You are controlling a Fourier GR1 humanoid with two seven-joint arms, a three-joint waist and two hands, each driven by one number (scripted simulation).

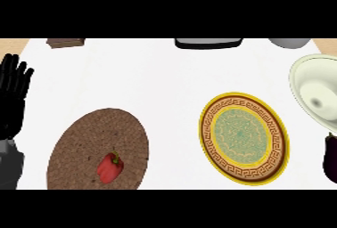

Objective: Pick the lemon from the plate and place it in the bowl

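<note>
My left hand point(14, 89) rests, fingers spread; my right hand point(331, 158), grasp untellable, is out of view; an eggplant lies just short of the bowl point(313, 89); lemon unseen, absent from the plate point(244, 133) to its left, so early release may miss the rim.

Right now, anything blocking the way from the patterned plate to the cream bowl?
Nothing visible: only bare counter lies between the patterned plate and the cream bowl. No lemon shows on it. An eggplant shows at the right edge, nearer than the bowl.
</note>
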